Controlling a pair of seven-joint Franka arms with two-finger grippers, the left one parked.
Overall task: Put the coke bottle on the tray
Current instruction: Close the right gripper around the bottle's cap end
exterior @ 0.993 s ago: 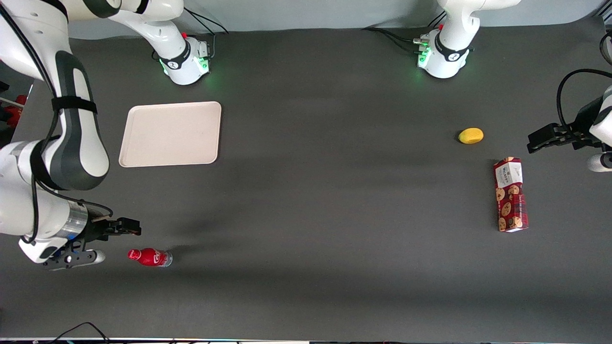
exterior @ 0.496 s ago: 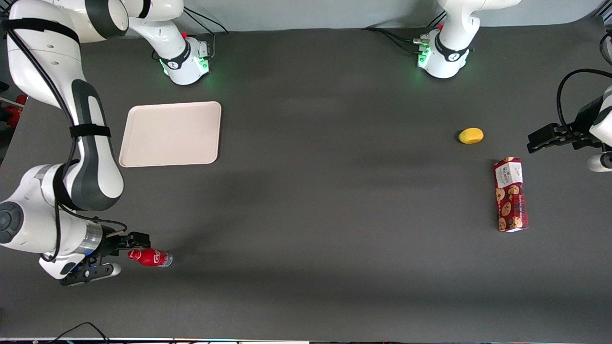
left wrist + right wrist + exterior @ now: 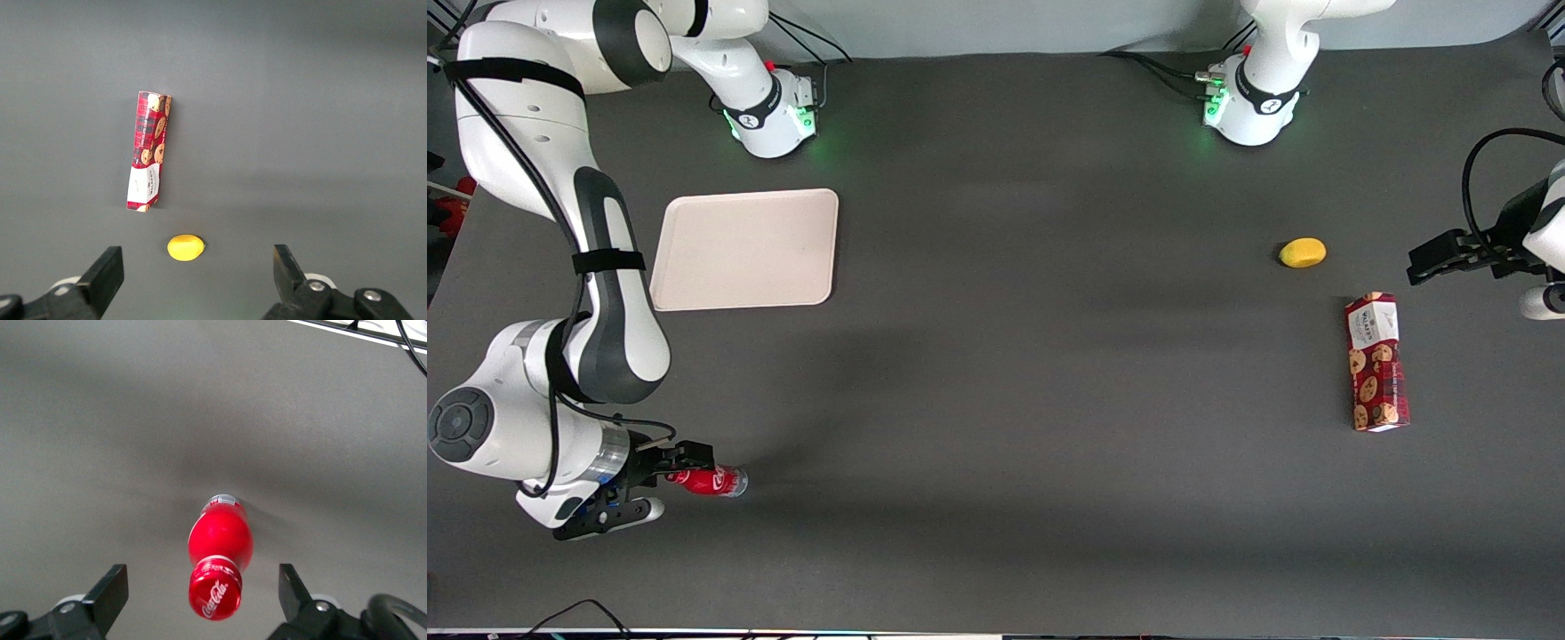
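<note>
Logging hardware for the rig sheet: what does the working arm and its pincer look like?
White glossy Franka arm with dark grey joint bands, a black strap and black cables along it, silver wrist ring. Its black two-finger pincer, beside the small red coke bottle, has open flat fingers.

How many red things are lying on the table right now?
2: the bottle, under the open end effector, nearer the front camera than the tray; the cookie box toward the parked arm's end.

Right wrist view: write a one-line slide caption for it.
Open gripper straddles the cap of the coke bottle, fingers apart on either side, not yet closed.
</note>
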